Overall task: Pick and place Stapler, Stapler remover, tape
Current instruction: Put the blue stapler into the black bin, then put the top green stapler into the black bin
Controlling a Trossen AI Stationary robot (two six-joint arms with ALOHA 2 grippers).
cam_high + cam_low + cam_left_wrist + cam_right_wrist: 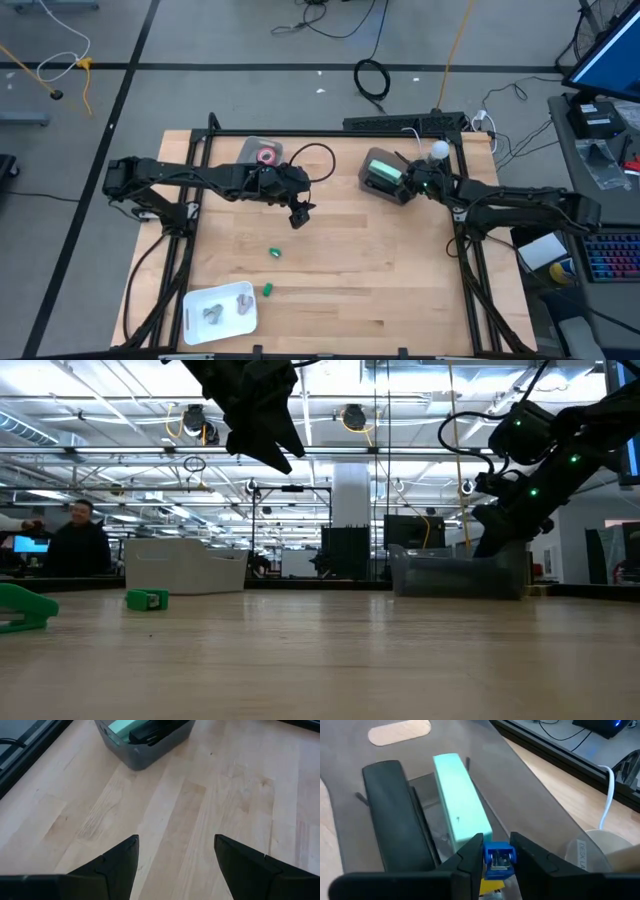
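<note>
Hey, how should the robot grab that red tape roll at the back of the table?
Probably from straight above: the open left gripper pinches the red tape roll by its ring, one finger in the pale centre, one outside. It lies flat in a grey tray, so a side approach looks blocked.

Even, bright light falls from rows of long ceiling tube lamps [120, 430] seen in the low view, where they glare white and leave both dark robot arms as near silhouettes against the room. The pale wooden counter [380, 280] is evenly lit from above in the high view, with only soft, faint shadows under the arms. In the low view the near counter surface is blurred, and in the right wrist view the clear grey plastic bin [530, 795] reads hazy with a dull sheen.
</note>
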